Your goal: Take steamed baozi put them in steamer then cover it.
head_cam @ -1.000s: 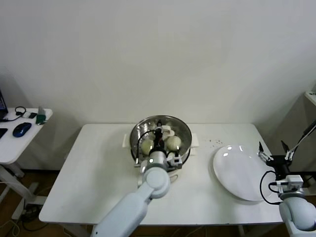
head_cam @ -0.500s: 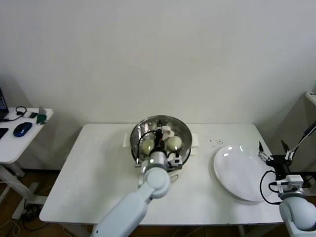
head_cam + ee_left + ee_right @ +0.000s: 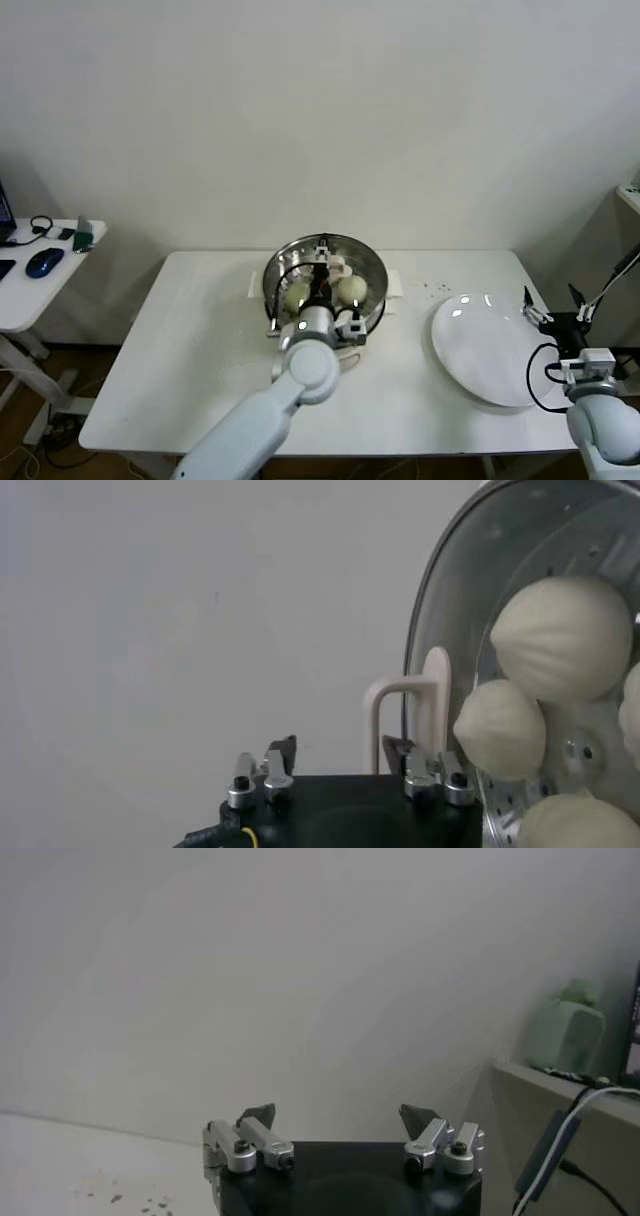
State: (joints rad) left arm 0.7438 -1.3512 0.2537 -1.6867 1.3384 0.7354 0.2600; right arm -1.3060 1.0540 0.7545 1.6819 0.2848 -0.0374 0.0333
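The steamer (image 3: pixel 372 266) stands at the back middle of the white table. The cover (image 3: pixel 424 630) lies on it, and its white bar handle (image 3: pixel 436 705) shows in the left wrist view. Cream-white baozi (image 3: pixel 297 295) show through the glass, four of them in the left wrist view (image 3: pixel 560 640). My left gripper (image 3: pixel 322 250) hovers over the cover, open and empty (image 3: pixel 340 748), with the handle just beside one finger. My right gripper (image 3: pixel 550 300) is open and empty (image 3: pixel 340 1116) at the table's right edge.
A flat white plate (image 3: pixel 485 350) lies on the right of the table, next to my right gripper. Dark specks (image 3: pixel 435 288) dot the table behind it. A side table (image 3: pixel 40 290) stands at the far left. A shelf with a green object (image 3: pixel 565 1033) is at the right.
My left arm has shifted slightly to the left and its gripper has risen a little above the cover. The right arm has not moved.
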